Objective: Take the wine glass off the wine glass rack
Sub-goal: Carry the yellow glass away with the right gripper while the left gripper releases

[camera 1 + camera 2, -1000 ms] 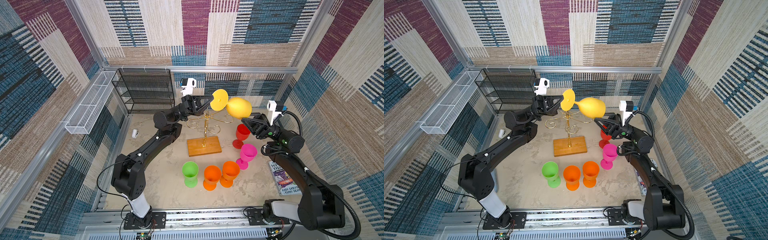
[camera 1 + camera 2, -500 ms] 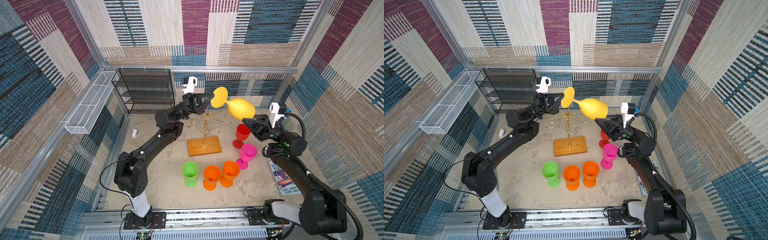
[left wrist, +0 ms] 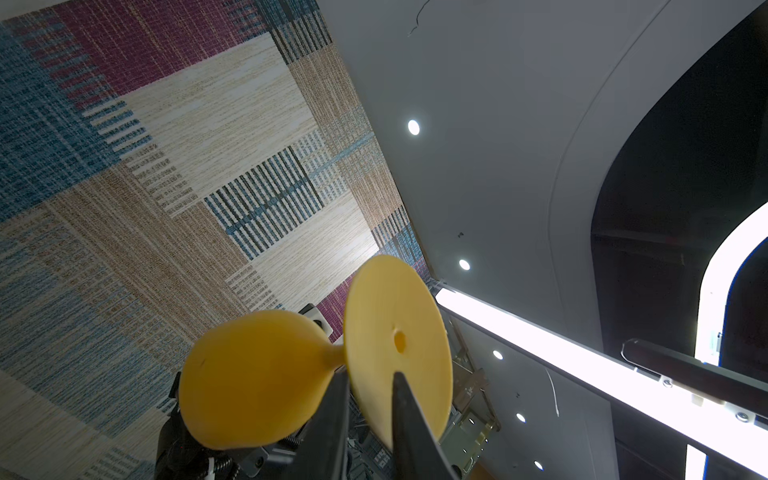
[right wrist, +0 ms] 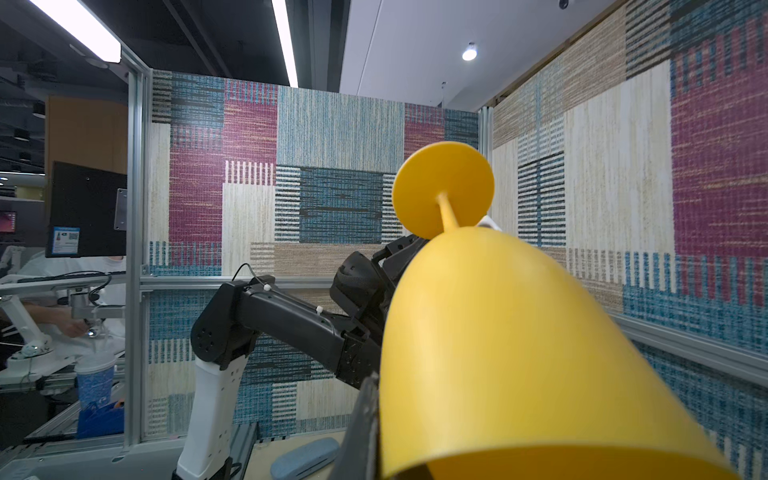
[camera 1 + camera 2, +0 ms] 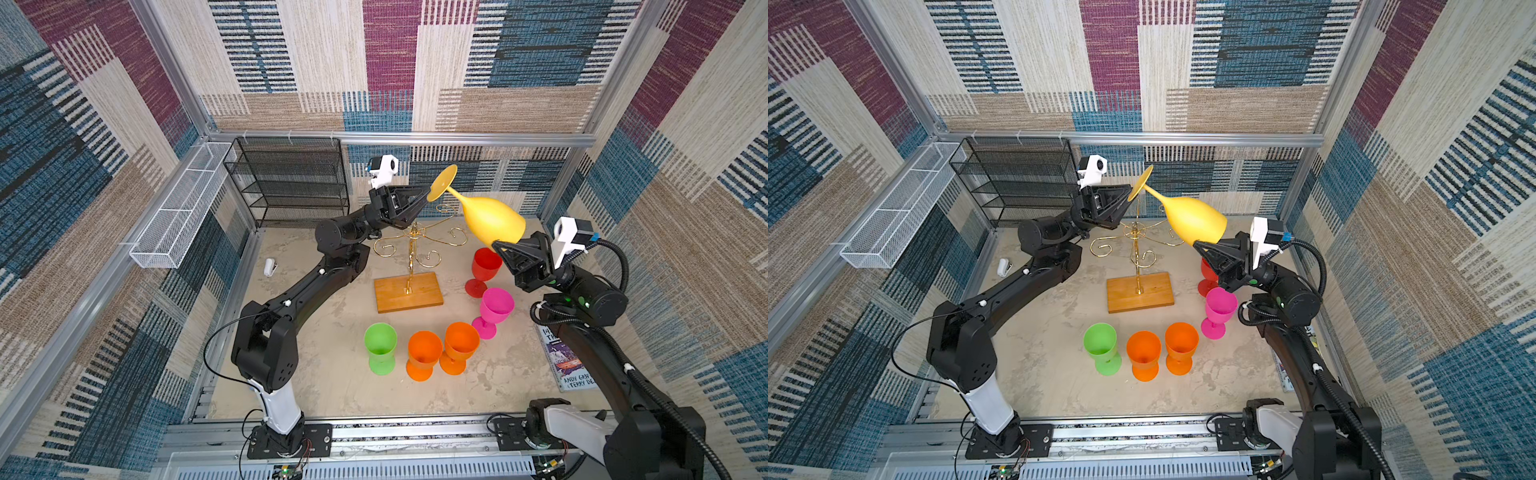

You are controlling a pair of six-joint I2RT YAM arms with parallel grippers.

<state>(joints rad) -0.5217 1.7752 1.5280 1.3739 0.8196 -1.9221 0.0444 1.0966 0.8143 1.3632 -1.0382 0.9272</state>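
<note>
The wine glass (image 5: 490,216) hangs tilted between left gripper (image 5: 428,194) and right gripper (image 5: 498,245), above the wine glass rack (image 5: 407,291); cups (image 5: 423,353) stand below the right gripper.

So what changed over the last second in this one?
The right hand closed on the rim of the yellow wine glass; the left hand loosened around its foot. The glass tipped a little, foot higher. The gold rack and the five standing cups stayed put.
</note>
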